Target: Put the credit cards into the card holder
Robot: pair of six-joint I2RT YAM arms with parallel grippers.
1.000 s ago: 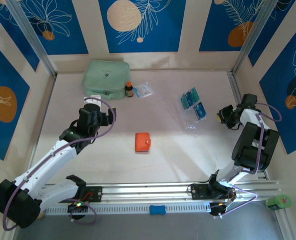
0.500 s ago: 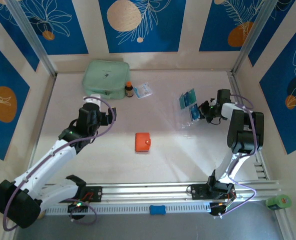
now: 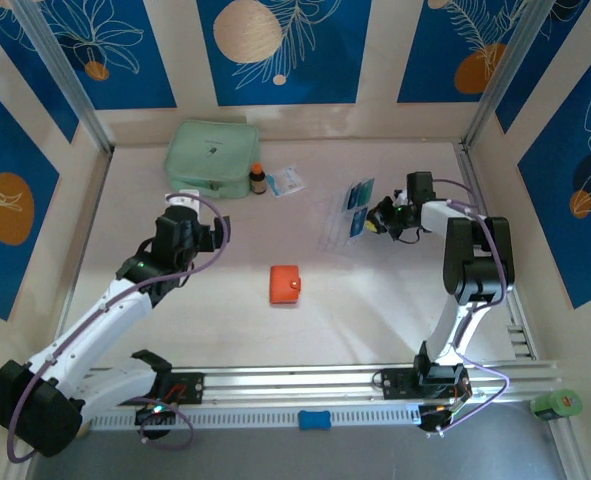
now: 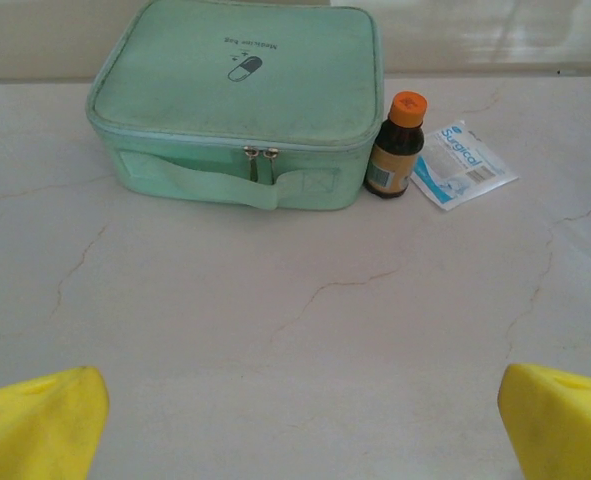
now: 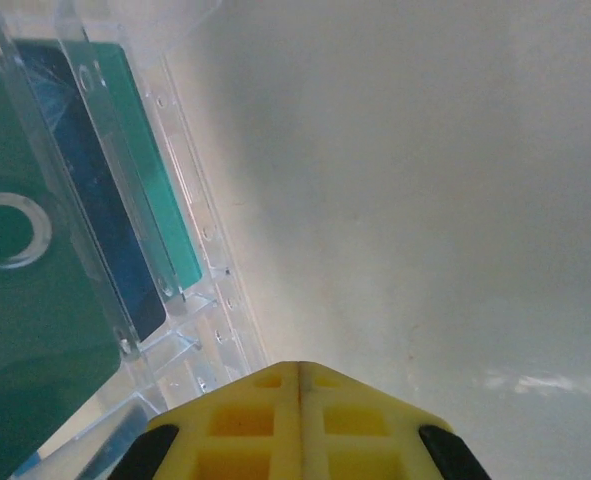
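The credit cards (image 3: 356, 207) stand on edge in a clear plastic rack (image 3: 333, 228) toward the far right of the table (image 3: 375, 300). Up close they are thin teal-green and dark blue cards (image 5: 35, 330), each slotted behind its own see-through divider of the rack (image 5: 207, 330).

The right gripper (image 3: 378, 217) sits just beside the rack, low to the table. Its yellow fingers are pressed together with nothing between them (image 5: 297, 415). The tips seem to be against the rack's bottom edge, though I can't be sure they touch.

The card holder (image 3: 285, 284), a small orange wallet, lies closed near the middle of the table, well apart from the cards.

The left gripper (image 4: 297, 425) is spread wide and empty, facing a mint-green zip pouch (image 4: 237, 105) at the back. A brown bottle (image 4: 395, 158) with an orange cap touches the pouch's right side, and a white-and-blue packet (image 4: 463, 165) lies just beside the bottle.
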